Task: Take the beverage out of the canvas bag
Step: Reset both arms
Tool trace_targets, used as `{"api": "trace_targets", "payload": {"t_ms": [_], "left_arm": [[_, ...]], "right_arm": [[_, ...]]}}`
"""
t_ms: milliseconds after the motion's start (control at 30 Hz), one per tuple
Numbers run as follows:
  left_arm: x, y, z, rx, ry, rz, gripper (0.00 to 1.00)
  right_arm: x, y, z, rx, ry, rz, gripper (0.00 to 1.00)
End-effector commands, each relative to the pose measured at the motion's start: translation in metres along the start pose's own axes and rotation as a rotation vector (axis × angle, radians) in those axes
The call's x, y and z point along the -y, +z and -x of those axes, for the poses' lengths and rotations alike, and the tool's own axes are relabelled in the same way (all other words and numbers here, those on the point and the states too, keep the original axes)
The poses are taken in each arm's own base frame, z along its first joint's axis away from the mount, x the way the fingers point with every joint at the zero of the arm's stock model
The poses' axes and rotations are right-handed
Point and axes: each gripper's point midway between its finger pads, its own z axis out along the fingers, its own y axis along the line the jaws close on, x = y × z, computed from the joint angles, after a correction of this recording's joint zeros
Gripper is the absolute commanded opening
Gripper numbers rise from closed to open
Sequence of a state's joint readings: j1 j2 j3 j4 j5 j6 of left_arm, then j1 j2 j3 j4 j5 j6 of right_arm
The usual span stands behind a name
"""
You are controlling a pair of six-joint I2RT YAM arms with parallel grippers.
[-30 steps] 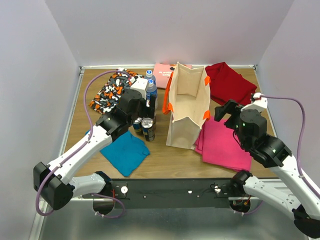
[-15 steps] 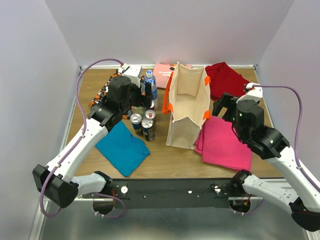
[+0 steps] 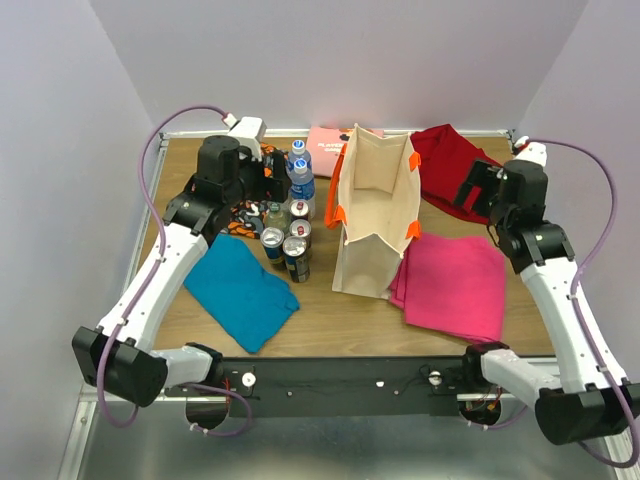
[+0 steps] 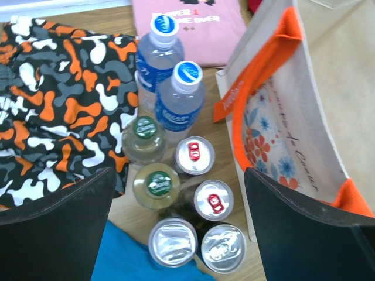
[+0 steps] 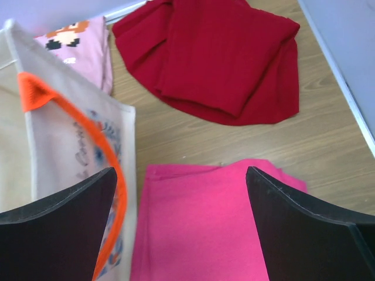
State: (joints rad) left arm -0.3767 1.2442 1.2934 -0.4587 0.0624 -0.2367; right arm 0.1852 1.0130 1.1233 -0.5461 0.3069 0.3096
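Observation:
The canvas bag (image 3: 372,225) stands upright and open at mid-table, its orange handles (image 4: 266,64) showing; from above I see only beige cloth inside. Left of it stands a cluster of drinks: two water bottles (image 4: 180,99), two green-capped bottles (image 4: 158,182) and several cans (image 4: 212,199). My left gripper (image 4: 179,171) hovers open above this cluster (image 3: 288,215), holding nothing; in the top view the left gripper (image 3: 262,180) is at the back left. My right gripper (image 5: 180,170) is open and empty over a magenta cloth, right of the bag (image 5: 64,129); the top view puts the right gripper (image 3: 478,190) near the red cloth.
Folded cloths lie around the bag: camouflage (image 4: 53,88), pale pink shirt (image 3: 325,148), red (image 3: 455,160), magenta (image 3: 450,285) and blue (image 3: 240,285). White walls close in the table on three sides.
My left gripper has opened off the cans, risen and pulled back slightly to the left. The right arm has swung back and right, away from the bag.

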Motion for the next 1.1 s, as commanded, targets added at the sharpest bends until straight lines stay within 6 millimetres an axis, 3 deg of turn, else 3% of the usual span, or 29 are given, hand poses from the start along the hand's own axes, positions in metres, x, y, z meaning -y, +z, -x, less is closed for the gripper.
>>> {"api": "trace_targets", "payload": {"t_ms": [0,167,200,400,600,667,833,1067], "left_arm": [[-0.015,0.005,0.011,-0.004,-0.062,-0.019,0.99],[-0.050,0.010,0.019,-0.007,-0.108,0.080,0.99],[-0.055,0.011,0.019,-0.003,-0.114,0.093,0.99],[-0.085,0.008,0.024,0.034,-0.161,0.186,0.99],[-0.095,0.008,0.028,0.069,-0.131,0.222,0.99],[-0.096,0.010,0.028,0.074,-0.125,0.221,0.99],[-0.096,0.016,0.031,0.087,-0.107,0.210,0.99],[-0.102,0.015,0.029,0.108,-0.092,0.232,0.99]], "right_arm": [[-0.001,0.017,0.008,-0.015,-0.002,0.114,1.00],[0.020,0.037,0.010,-0.059,0.124,0.118,1.00],[0.035,0.045,0.009,-0.072,0.172,0.084,1.00],[0.074,0.060,0.018,-0.068,0.268,-0.020,1.00],[0.092,0.071,0.017,-0.040,0.299,-0.112,1.00],[0.095,0.072,0.029,0.044,0.317,-0.120,1.00],[0.110,0.078,0.035,0.171,0.288,-0.167,1.00],[0.138,0.088,0.018,0.146,0.184,-0.297,1.00]]}}
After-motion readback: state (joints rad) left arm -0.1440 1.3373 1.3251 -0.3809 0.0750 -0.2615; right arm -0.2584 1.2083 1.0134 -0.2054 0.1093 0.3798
